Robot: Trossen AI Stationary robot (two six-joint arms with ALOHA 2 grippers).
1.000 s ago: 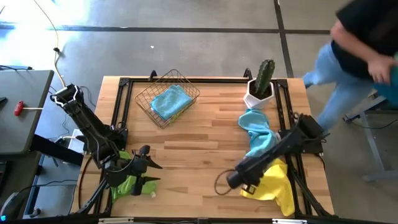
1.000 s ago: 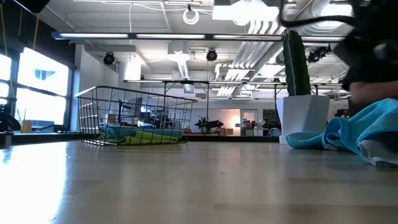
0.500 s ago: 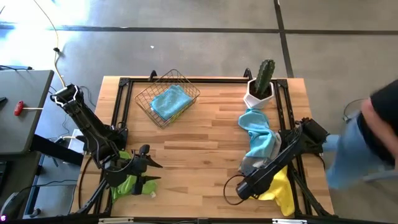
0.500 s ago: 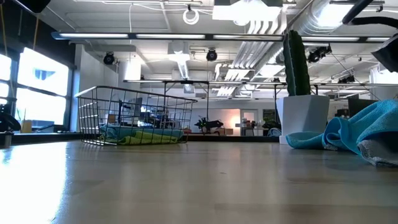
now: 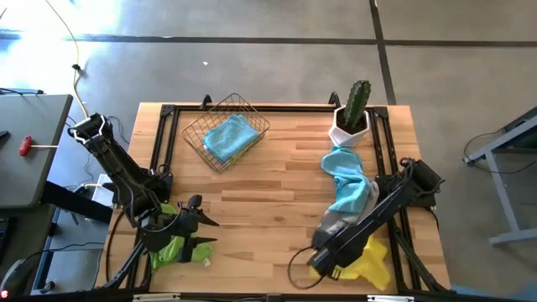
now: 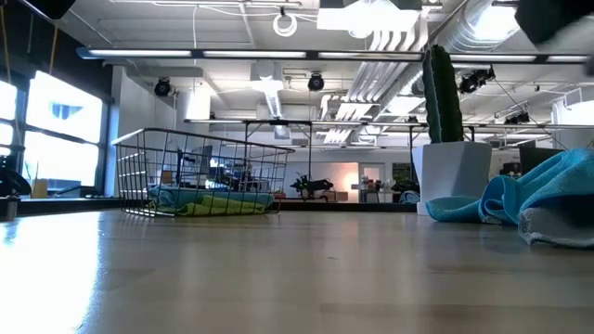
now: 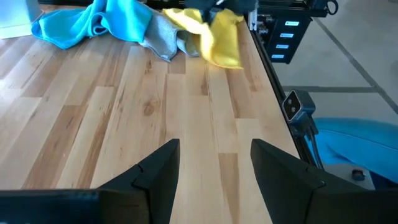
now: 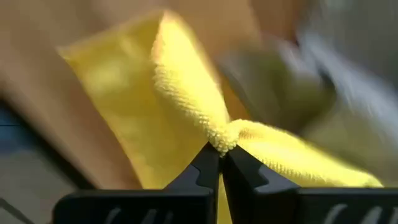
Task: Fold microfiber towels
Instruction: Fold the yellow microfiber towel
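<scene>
While the left arm waits near the front left corner of the pale wooden plank surface [image 5: 268, 193], its left gripper [image 5: 204, 231] has its two dark fingers spread apart and holds nothing; a crumpled lime green microfiber towel [image 5: 174, 247] lies right beside it at the front edge. In the left wrist view the parted fingers [image 7: 155, 177] frame bare planks, with the cloths of the far side beyond.

Near the front right corner, the right gripper [image 5: 320, 262] is pinched tight on a fold of the soft yellow microfiber towel [image 5: 369, 258], which bunches up at the fingertips in the right wrist view [image 8: 214, 155] and trails away toward the right edge of the surface. The rest of that yellow cloth lies rumpled against the black frame rail along the right side.

Just behind it, a grey microfiber towel [image 5: 336, 223] is partly hidden under the right arm, and a light blue microfiber towel [image 5: 348, 180] stretches in a loose heap from there toward the back right corner. It ends close to a white pot holding a green cactus [image 5: 351, 115].

Toward the back left of the surface stands a wire mesh basket [image 5: 225, 134], with a second light blue microfiber towel [image 5: 230, 137] lying flat inside it. The low view shows something lime green underneath that cloth in the basket [image 6: 227, 200].
</scene>
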